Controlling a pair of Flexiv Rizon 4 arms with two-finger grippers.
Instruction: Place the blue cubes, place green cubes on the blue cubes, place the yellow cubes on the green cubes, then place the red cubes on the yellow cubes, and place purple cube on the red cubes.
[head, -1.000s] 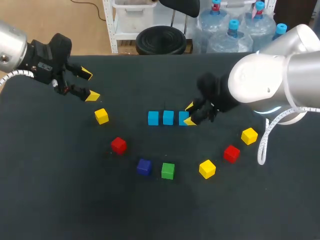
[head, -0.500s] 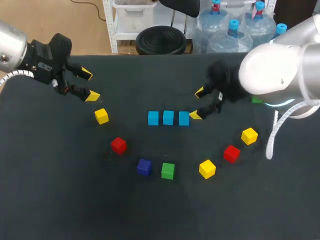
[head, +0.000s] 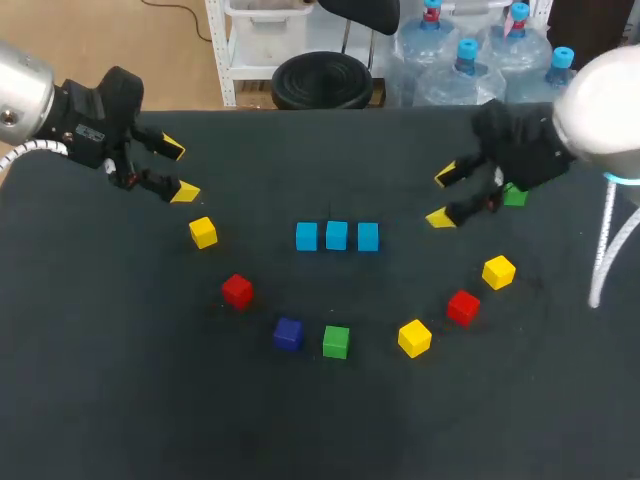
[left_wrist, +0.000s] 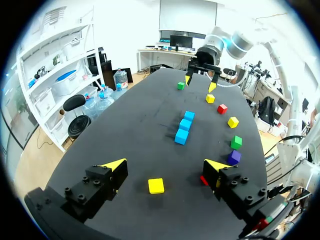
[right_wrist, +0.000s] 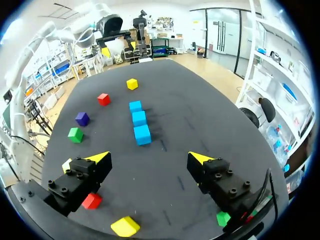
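While left pincer (head: 180, 171), right pincer (head: 441, 197) gape (empty) toward table (head: 300, 140) far edge — blue cubes (head: 337, 236) between.

**Blue row laid, other cubes lying single**

3 blue cubes (head: 337, 235) sit in a close row mid-table. Nearer, in a loose arc from the left, lie:
- yellow cube (head: 203, 232)
- red cube (head: 237, 291)
- purple cube (head: 288, 333)
- green cube (head: 336, 342)
- 2nd yellow cube (head: 414, 338)
- 2nd red cube (head: 463, 307)
- 3rd yellow cube (head: 499, 271)

A 2nd green cube (head: 515, 196) lies far right, partly hidden.

Bright, even light; soft faint shadows by blue cubes (right_wrist: 139, 118); table (head: 150, 400) matte, dark; sheen on rt arm (head: 600, 105).
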